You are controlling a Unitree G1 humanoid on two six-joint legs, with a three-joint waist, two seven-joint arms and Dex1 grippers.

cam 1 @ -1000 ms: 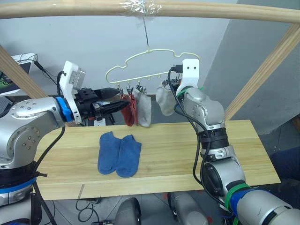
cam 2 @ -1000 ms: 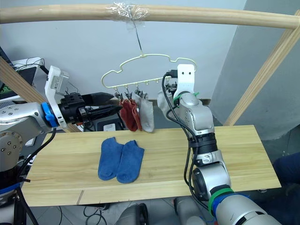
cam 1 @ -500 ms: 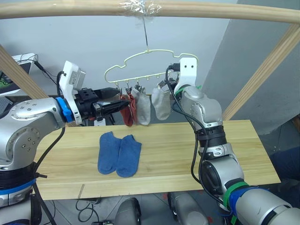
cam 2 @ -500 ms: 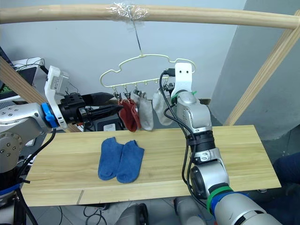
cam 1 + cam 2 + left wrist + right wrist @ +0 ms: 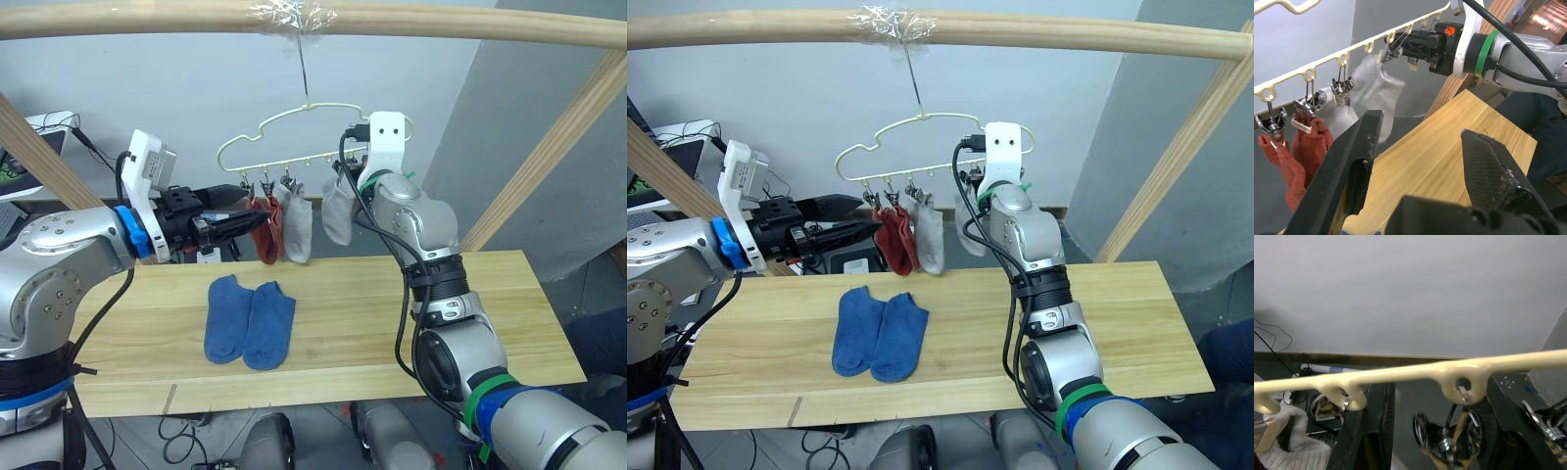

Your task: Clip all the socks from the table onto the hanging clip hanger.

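Above table (image 5: pixel 392 313), grey sock (image 5: pixel 336 211) at right gripper (image 5: pixel 1400 46)

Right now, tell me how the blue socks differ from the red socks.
The blue socks lie flat side by side on the table; the red socks hang from clips on the hanger. The blue ones are spread out, the red ones bunched. Each is a pair of ankle socks.

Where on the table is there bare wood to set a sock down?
The table is bare to the right of the two blue socks as far as its right end, and in a narrower strip to their left. Up at the clip hanger, both grippers and the hung socks crowd the clips.
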